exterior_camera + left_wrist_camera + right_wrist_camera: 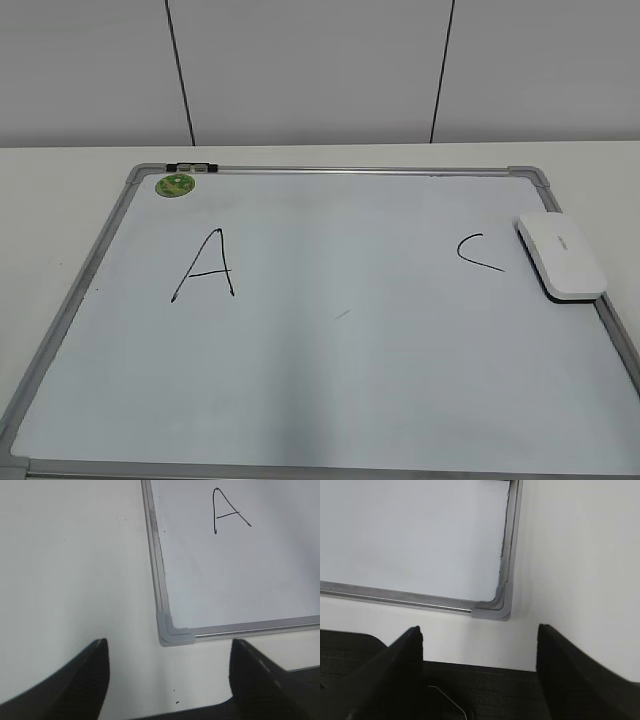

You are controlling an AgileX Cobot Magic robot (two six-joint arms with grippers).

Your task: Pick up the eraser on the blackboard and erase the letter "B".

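No "B" is showing between "A" and "C", the eraser is lying at the whiteboard's right edge, and both jaws are standing wide, holding nothing

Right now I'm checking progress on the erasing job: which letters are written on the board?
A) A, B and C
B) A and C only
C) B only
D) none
B: the whiteboard shows only a black A and C, with just a faint smudge between them.
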